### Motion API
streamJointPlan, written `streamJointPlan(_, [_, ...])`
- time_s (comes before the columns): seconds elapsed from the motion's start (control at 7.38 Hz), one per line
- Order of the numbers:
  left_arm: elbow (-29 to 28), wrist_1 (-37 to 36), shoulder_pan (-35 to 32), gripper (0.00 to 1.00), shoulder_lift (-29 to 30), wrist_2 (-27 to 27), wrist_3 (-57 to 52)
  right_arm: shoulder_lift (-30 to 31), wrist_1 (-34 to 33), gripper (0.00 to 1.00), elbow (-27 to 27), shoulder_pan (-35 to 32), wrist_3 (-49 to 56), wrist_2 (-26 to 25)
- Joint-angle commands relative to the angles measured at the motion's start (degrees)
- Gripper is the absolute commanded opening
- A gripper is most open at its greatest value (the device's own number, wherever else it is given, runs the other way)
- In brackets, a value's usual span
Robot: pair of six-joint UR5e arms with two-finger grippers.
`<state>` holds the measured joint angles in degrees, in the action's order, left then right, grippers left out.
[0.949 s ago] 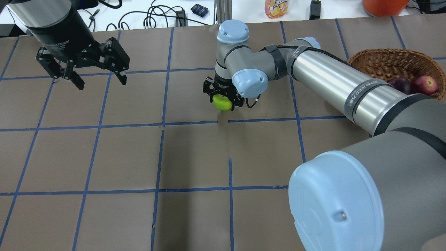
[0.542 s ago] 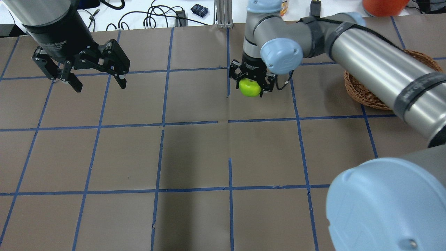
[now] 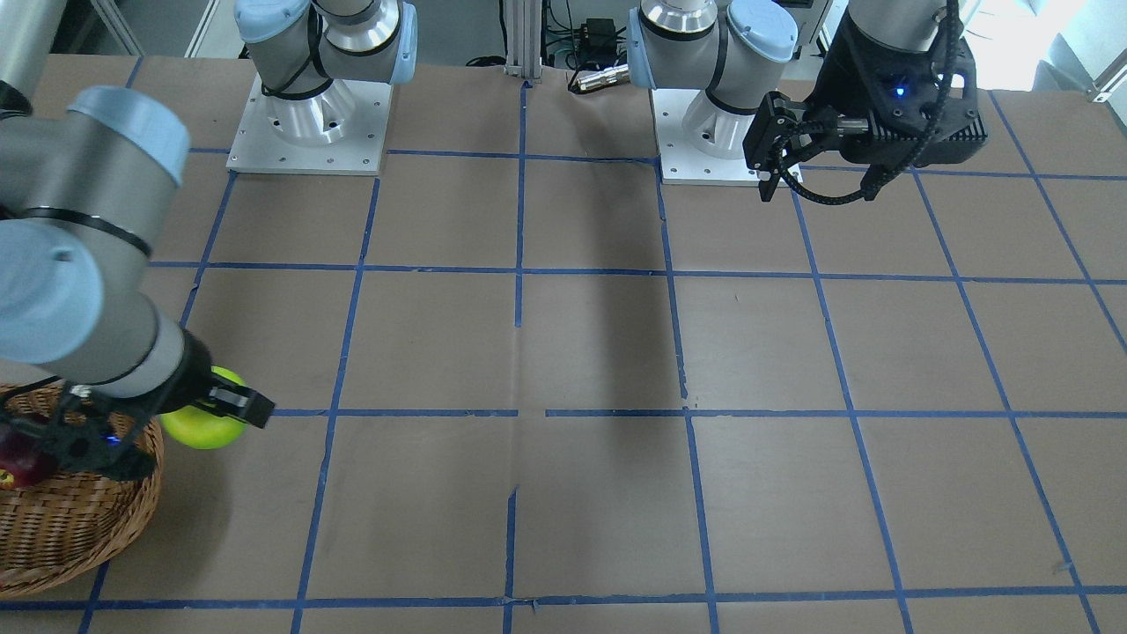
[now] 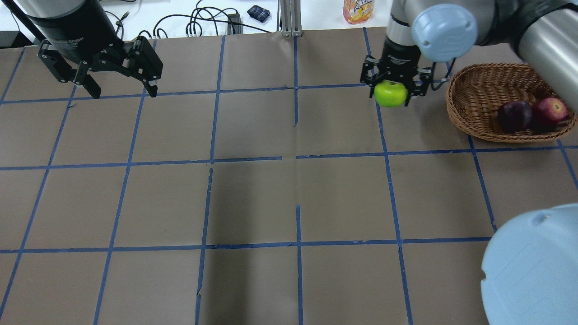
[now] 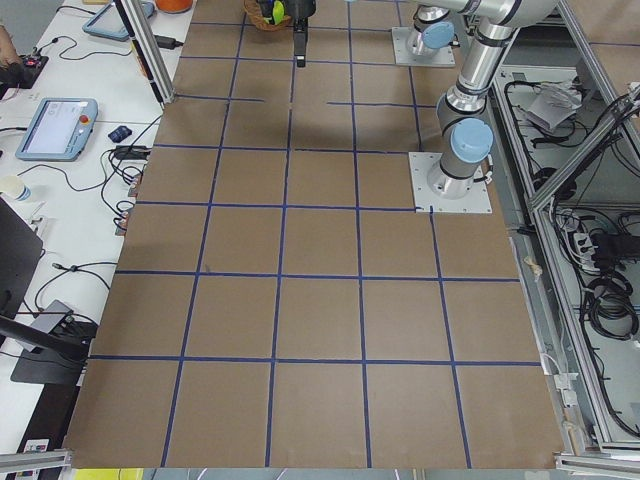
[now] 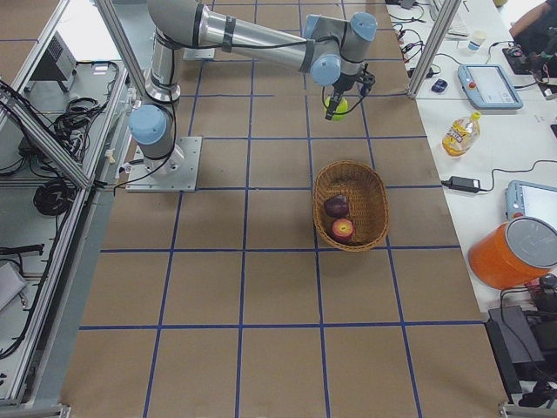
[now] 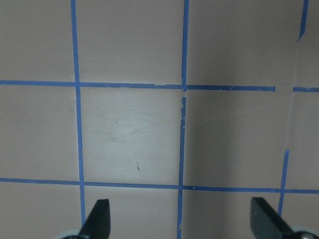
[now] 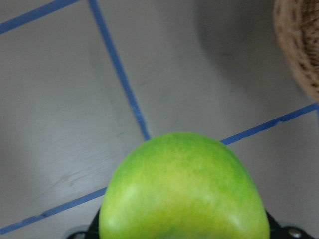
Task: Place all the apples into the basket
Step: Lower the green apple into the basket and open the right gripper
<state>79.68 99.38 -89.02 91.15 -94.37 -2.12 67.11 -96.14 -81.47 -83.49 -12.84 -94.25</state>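
The green apple (image 4: 391, 92) is held clenched in the right pincer (image 4: 391, 95), clear of the tabletop (image 4: 253, 198). The basket (image 4: 469, 127) lies just beside it, on the side away from the left pincer (image 4: 124, 93), which is spread and empty.

**Six Views, One Scene**

With the robot at 6 o'clock of the table (image 4: 253, 198): overhead looks forward and down from 6, front-facing looks back from 12, side cameras from 9 and 3. Wrist cameras look down, close. Overhead, front and right wrist views share the green apple (image 4: 390, 94).
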Motion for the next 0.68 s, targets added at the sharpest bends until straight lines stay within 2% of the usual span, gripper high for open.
streamJointPlan(0.0, [0.3,0.0,0.1,1.0,-0.5,-0.1,-0.3,-0.7,-0.7,0.0,-0.1,10.7,15.5,-0.5])
streamJointPlan(0.14, [0.2,-0.1,0.2,1.0,-0.5,0.1,-0.3,-1.3,-1.8,0.0,0.3,12.5,19.9,-1.0])
streamJointPlan(0.41, [-0.3,-0.4,0.3,1.0,-0.2,4.1,0.2,-5.9,-7.0,0.0,0.2,14.0,20.5,-0.4])
streamJointPlan(0.54, [-0.7,-0.6,0.3,1.0,0.2,4.0,0.4,-7.8,-10.8,0.0,-0.1,14.1,20.5,-0.5])
